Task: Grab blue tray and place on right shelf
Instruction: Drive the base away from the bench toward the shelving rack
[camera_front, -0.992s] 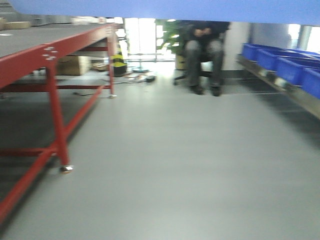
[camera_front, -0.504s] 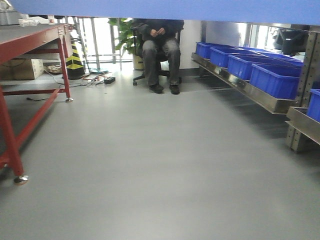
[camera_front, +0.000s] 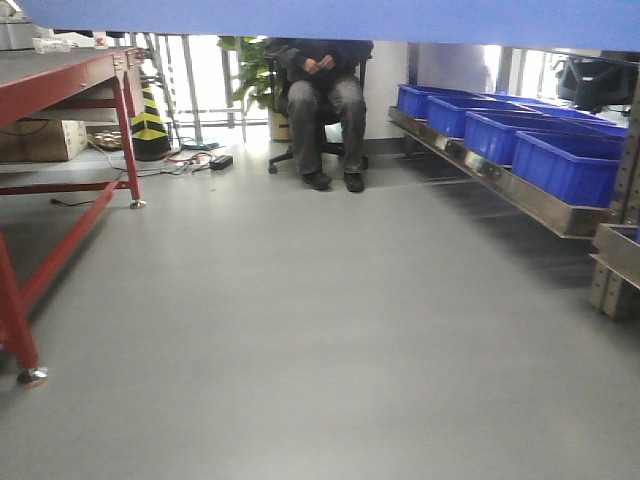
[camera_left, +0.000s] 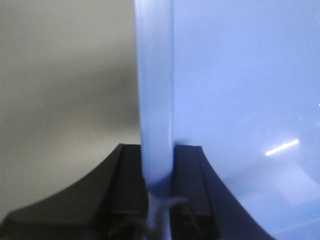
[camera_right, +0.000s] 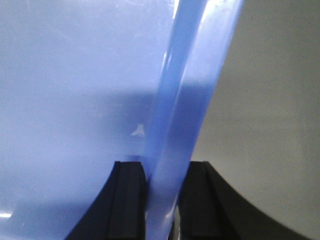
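Blue tray (camera_left: 240, 75): one rim pinched in the left jaws, the opposite rim pinched in the right jaws, held aloft above the floor (camera_front: 300, 330). Right shelf (camera_front: 520, 190), carrying blue bins (camera_front: 560, 165), stands ahead-right, well apart; red bench (camera_front: 60, 75) at left.

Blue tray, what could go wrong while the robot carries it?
The left pincer and right pincer pinch the blue tray only by its thin rim, so it might slip. The right shelf already holds blue bins; the tray could bump them. A seated person is ahead too.
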